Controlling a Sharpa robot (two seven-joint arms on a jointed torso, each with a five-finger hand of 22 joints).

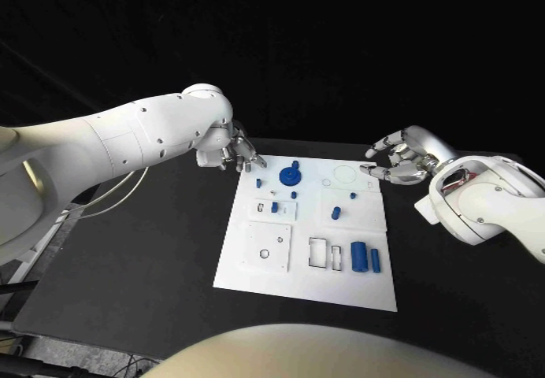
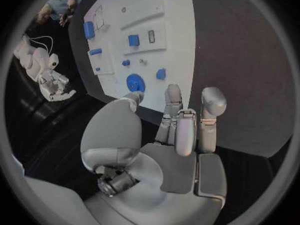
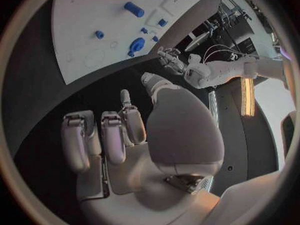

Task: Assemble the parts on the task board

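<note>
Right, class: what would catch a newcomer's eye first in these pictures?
The white rectangular task board in the middle of the black table, dotted with small blue parts, the round blue disc near its far edge. Two silver many-fingered hands hover at its far corners, empty: left hand, right hand.

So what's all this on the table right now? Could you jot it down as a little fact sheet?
Surface: black table
Centre: white board
On the board: small blue pieces, among them a round blue disc near the far edge and a blue cylinder nearer the robot
Left robot hand: holds nothing, by the board's far left corner
Right robot hand: holds nothing, by the far right corner
</note>
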